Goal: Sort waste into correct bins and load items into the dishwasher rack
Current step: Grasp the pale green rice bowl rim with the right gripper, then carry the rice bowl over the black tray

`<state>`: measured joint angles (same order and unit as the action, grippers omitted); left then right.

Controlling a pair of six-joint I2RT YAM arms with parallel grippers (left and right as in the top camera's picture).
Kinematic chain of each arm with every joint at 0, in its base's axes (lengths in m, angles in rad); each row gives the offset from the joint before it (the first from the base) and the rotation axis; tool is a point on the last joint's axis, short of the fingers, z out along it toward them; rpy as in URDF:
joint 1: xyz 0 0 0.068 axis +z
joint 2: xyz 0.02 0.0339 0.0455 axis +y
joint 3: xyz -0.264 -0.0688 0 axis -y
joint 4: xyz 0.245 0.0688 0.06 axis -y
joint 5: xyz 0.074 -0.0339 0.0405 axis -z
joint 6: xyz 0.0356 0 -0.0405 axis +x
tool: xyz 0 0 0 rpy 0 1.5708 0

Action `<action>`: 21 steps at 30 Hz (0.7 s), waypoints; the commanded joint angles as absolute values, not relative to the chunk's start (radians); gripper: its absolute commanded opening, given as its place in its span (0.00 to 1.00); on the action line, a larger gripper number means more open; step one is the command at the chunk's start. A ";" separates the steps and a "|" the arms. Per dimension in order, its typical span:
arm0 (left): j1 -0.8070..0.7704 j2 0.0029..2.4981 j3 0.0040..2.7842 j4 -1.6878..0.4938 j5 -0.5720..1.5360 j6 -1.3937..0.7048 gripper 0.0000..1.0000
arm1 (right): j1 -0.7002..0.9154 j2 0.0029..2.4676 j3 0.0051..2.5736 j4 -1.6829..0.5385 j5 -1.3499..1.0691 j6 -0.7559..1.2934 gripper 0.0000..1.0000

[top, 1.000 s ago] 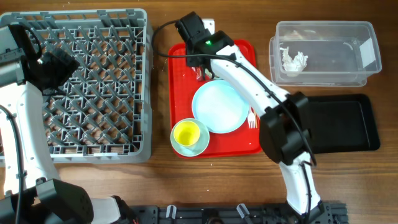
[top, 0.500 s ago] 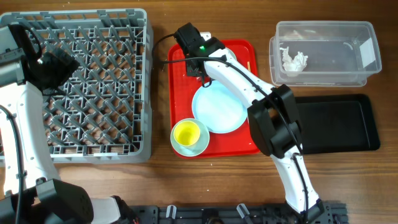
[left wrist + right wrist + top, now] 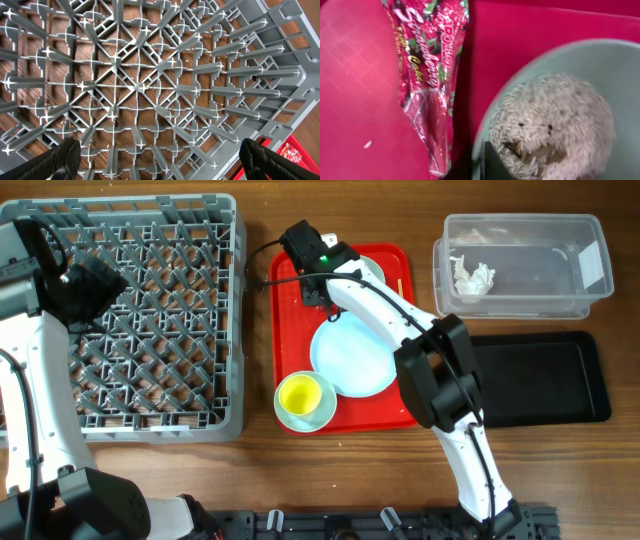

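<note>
My right gripper (image 3: pixel 479 156) is shut on the rim of a mint-green bowl (image 3: pixel 602 62), one finger inside and one outside. The bowl holds whitish rice crumbs (image 3: pixel 555 120). A red snack wrapper (image 3: pixel 427 65) lies on the red tray just left of the bowl. Seen from overhead, this gripper (image 3: pixel 318 288) is at the red tray's (image 3: pixel 290 330) back left corner, behind the mint plate (image 3: pixel 350 358). A yellow cup (image 3: pixel 300 394) sits in a second bowl (image 3: pixel 322 414). My left gripper (image 3: pixel 161 160) hangs open over the grey dishwasher rack (image 3: pixel 150 310), holding nothing.
At the back right stands the clear tub (image 3: pixel 520 290) with a crumpled white tissue (image 3: pixel 472 277) inside. The black tray (image 3: pixel 550 380) lies in front of it. My right arm stretches across the red tray's right side.
The right gripper has moved down over the tray's back and closed on the bowl's rim. The left arm has not moved.
</note>
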<state>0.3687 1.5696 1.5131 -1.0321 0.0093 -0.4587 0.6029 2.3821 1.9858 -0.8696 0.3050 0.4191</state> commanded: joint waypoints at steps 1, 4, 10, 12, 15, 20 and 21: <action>0.373 1.558 1.517 -1.030 0.014 -0.461 1.00 | 0.601 2.416 1.988 -0.875 0.326 0.404 0.04; 0.373 1.558 1.517 -1.030 0.014 -0.461 1.00 | 0.603 2.404 1.993 -0.897 0.379 0.393 0.04; 0.373 1.558 1.517 -1.030 0.014 -0.461 1.00 | 0.604 2.306 2.019 -0.986 0.491 0.474 0.04; 0.373 1.558 1.517 -1.029 0.014 -0.461 1.00 | 0.604 2.264 2.019 -1.031 0.519 0.546 0.04; 0.373 1.558 1.517 -1.029 0.014 -0.461 1.00 | 0.595 2.197 2.019 -1.115 0.543 0.680 0.05; 0.373 1.558 1.517 -1.030 0.014 -0.461 1.00 | 0.488 2.061 2.019 -1.291 0.484 0.847 0.04; 0.373 1.558 1.517 -1.029 0.014 -0.461 1.00 | 0.451 2.040 2.019 -1.321 0.459 0.862 0.04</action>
